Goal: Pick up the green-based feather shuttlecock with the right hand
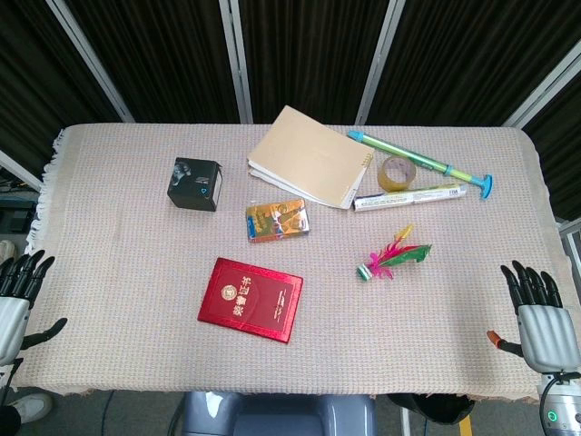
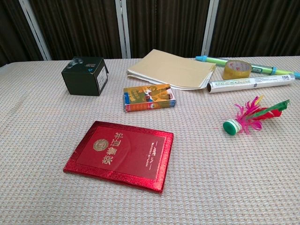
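Note:
The feather shuttlecock (image 1: 392,257) lies on its side on the cloth, right of centre, its green base (image 1: 365,272) pointing left and its pink, green and yellow feathers fanning up to the right. The chest view shows the shuttlecock (image 2: 253,116) at the right. My right hand (image 1: 539,316) hovers at the table's right front corner, fingers spread, holding nothing, well to the right of the shuttlecock. At the left front edge is my left hand (image 1: 18,295), also with fingers apart and empty. Neither hand appears in the chest view.
A red booklet (image 1: 251,299) lies front centre. Behind it sit an orange packet (image 1: 277,220), a black box (image 1: 194,183), a tan notebook (image 1: 310,156), a tape roll (image 1: 397,172), a white tube (image 1: 407,197) and a teal pump (image 1: 422,163).

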Robot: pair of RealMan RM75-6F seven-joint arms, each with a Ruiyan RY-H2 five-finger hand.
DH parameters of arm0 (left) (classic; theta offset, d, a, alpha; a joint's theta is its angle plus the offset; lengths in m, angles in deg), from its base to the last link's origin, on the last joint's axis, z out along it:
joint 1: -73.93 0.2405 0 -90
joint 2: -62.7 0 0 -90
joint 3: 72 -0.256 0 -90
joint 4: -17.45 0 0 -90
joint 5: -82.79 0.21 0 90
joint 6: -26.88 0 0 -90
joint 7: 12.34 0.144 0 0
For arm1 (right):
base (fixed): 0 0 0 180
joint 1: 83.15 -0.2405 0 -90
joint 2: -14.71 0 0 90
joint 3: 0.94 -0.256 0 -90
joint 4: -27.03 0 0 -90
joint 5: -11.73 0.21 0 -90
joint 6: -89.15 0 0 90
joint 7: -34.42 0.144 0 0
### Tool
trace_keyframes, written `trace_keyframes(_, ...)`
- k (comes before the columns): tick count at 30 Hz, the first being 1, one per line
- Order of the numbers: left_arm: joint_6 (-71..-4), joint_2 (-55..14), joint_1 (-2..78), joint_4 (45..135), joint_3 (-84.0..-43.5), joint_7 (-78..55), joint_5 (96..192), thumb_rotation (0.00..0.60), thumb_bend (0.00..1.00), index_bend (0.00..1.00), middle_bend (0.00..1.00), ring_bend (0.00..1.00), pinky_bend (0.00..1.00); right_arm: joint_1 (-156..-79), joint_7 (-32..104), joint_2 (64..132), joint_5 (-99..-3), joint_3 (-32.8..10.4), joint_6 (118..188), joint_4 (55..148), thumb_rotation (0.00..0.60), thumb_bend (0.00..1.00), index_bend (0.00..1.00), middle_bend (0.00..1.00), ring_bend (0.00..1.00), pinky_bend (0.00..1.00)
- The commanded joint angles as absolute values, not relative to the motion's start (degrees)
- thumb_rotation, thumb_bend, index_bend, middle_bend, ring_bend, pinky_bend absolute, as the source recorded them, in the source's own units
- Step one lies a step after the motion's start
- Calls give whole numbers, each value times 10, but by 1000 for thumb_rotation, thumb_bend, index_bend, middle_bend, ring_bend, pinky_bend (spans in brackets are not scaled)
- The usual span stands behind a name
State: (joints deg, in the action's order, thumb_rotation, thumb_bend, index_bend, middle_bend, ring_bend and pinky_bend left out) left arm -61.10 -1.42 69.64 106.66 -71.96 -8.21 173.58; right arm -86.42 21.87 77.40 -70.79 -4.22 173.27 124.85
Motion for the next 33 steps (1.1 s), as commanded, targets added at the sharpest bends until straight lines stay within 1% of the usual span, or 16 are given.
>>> trace_keyframes(1, -609, -16, 695, 1070, -720, -75, 1739, 580, 168, 0, 0, 0, 0, -864, 222, 771, -705, -44, 1732, 1249, 600, 2, 0, 0, 0, 0)
trace_keyframes(5, -604, -19, 693, 1071, -722, -69, 1741, 579, 169, 0, 0, 0, 0, -863, 229, 773, -714, -44, 1738, 1243, 600, 2, 3, 0, 0, 0)
trace_keyframes(8, -602, -21, 691, 1071, -722, -65, 1742, 579, 168, 0, 0, 0, 0, -872, 249, 788, -736, -46, 1741, 1224, 600, 2, 50, 0, 0, 0)
trace_keyframes(11, -602, -22, 689, 1073, -719, -67, 1742, 580, 170, 0, 0, 0, 0, -896, 257, 815, -772, -52, 1737, 1195, 600, 17, 143, 0, 0, 0)
trace_keyframes(15, -599, -26, 686, 1074, -716, -64, 1739, 577, 167, 0, 0, 0, 0, -935, 265, 848, -802, -66, 1718, 1158, 600, 96, 320, 0, 0, 0)
trace_keyframes(16, -598, -27, 685, 1074, -716, -62, 1739, 578, 167, 0, 0, 0, 0, -943, 265, 854, -807, -69, 1715, 1151, 600, 108, 351, 0, 0, 0)
trace_keyframes(18, -592, -30, 684, 1072, -717, -53, 1737, 577, 169, 0, 0, 0, 0, -971, 270, 872, -819, -78, 1697, 1127, 600, 121, 375, 0, 0, 0)
trace_keyframes(21, -592, -38, 685, 1072, -715, -32, 1729, 580, 167, 0, 0, 0, 0, -1021, 297, 897, -826, -90, 1648, 1076, 600, 133, 382, 0, 0, 0)
trace_keyframes(28, -583, -54, 684, 1076, -709, 8, 1708, 577, 169, 0, 0, 0, 0, -1090, 317, 923, -799, -106, 1562, 995, 600, 134, 349, 0, 0, 0)
trace_keyframes(31, -578, -59, 683, 1076, -707, 19, 1701, 580, 169, 0, 0, 0, 0, -1103, 328, 930, -794, -106, 1545, 973, 600, 135, 345, 0, 0, 0)
trace_keyframes(33, -575, -65, 681, 1073, -704, 31, 1694, 581, 170, 0, 0, 0, 0, -1122, 343, 940, -788, -102, 1518, 936, 600, 136, 345, 0, 0, 0)
